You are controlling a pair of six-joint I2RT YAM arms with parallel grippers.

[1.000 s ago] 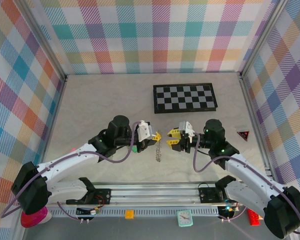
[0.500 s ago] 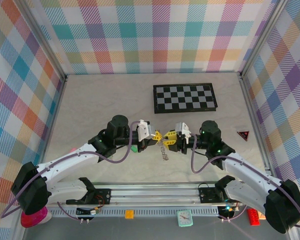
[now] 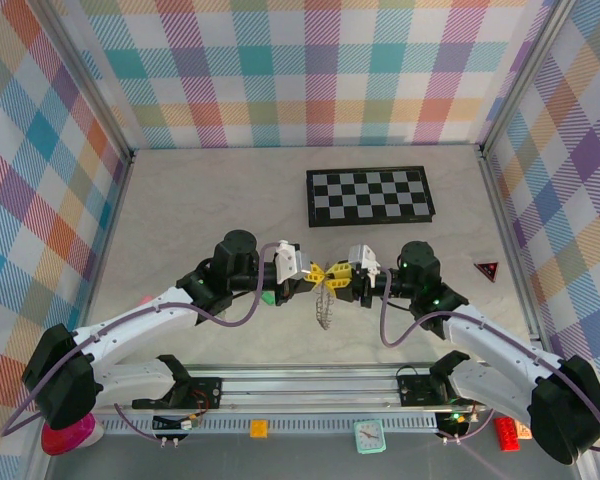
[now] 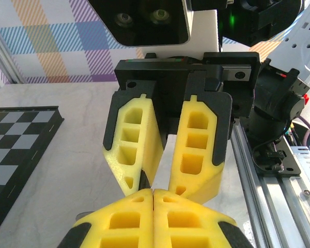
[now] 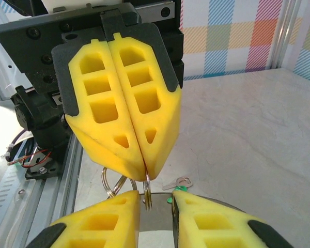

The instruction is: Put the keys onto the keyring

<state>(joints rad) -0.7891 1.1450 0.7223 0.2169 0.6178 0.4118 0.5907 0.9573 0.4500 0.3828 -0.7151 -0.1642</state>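
- Two grippers meet tip to tip above the near middle of the table [image 3: 200,200], well short of the checkerboard [image 3: 370,195].
- The left gripper [image 3: 313,276] has its yellow fingers pressed fully together, pinching the top of the keyring [image 3: 325,308], which hangs below them.
- The right gripper [image 3: 340,279] is partly open, one finger on either side of the hanging ring and a gap still showing between them.
- One key [image 5: 181,182] lies on the table below, apart from the ring.
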